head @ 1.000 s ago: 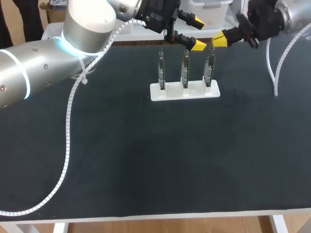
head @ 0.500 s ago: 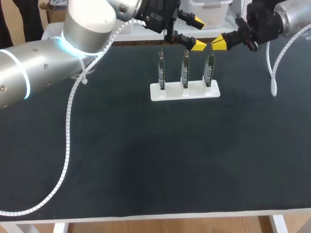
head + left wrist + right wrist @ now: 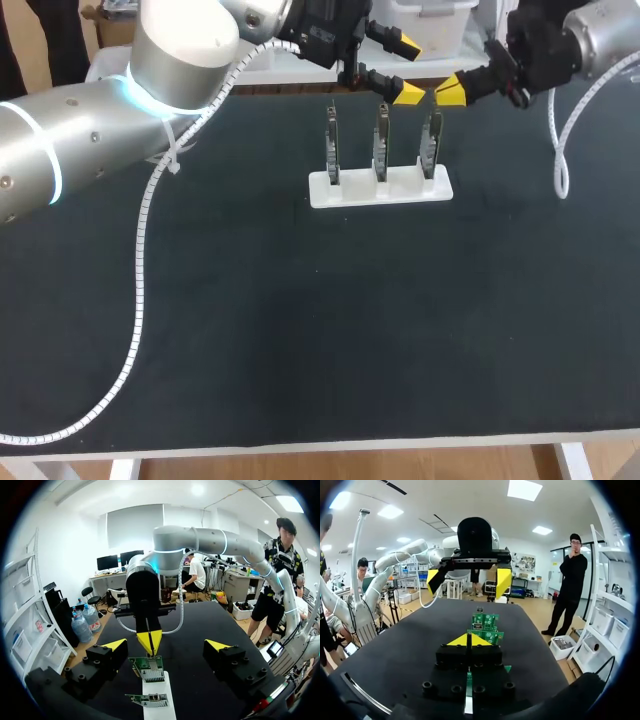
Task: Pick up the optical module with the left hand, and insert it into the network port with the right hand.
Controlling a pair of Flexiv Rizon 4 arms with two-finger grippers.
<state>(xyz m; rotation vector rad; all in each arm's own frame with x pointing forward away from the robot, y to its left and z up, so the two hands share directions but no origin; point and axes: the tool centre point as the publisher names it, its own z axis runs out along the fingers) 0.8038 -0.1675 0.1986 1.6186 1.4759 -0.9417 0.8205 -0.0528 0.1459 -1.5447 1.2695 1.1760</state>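
Note:
Three upright green circuit boards with metal ports (image 3: 381, 142) stand in a white holder (image 3: 345, 192) on the black table. My left gripper (image 3: 405, 68) hangs open just behind the middle board, nothing between its yellow tips. In the left wrist view the boards (image 3: 150, 669) lie between and below the open fingers (image 3: 114, 645). My right gripper (image 3: 448, 90) is shut beside the right-hand board, below and apart from the left gripper's open tips; the right wrist view shows its joined tips (image 3: 468, 640) and boards (image 3: 485, 620) ahead. No separate optical module stands out.
A white spiral cable (image 3: 140, 260) hangs from my left arm across the table's left half. Another cable loop (image 3: 560, 170) hangs from my right arm at the back right. The black table (image 3: 330, 340) lies bare in front of the holder.
My right gripper has dipped slightly and its cable loop has swung a little. The left arm and the boards have kept still.

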